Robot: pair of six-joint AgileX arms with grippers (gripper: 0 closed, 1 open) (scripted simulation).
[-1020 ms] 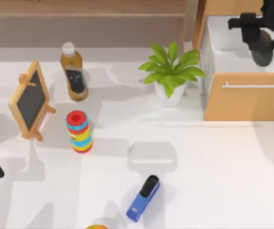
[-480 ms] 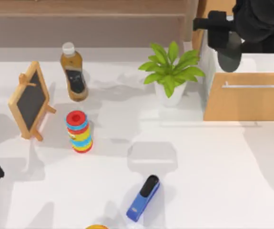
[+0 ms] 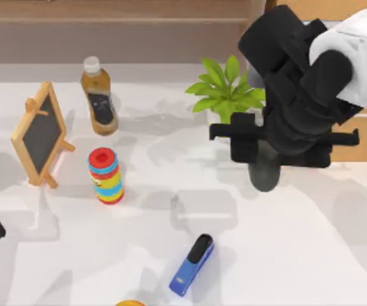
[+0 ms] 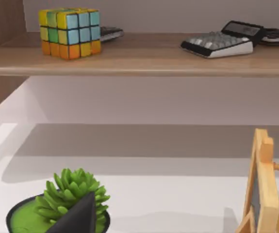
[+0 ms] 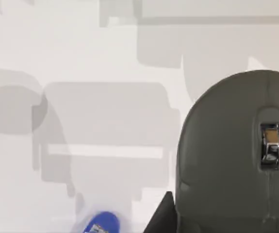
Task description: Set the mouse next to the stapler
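Distractors on the worktop (image 3: 311,255), none touching each other.

Small chalkboard easel (image 3: 40,135) stands near my worktop's left edge. Brown bottle (image 3: 98,95) with a white cap sits toward the back edge, just right of the easel. Stacked ring toy (image 3: 105,175) is upright, in front of the bottle. Potted plant (image 3: 230,95) in a white pot is near the back edge, right of centre, beside a wooden drawer unit (image 3: 355,137) at the back right corner. Left wrist view: a colour cube (image 4: 70,32) and a calculator (image 4: 217,44) on a wooden shelf (image 4: 139,59), and a green succulent (image 4: 64,194) in a dark pot below.
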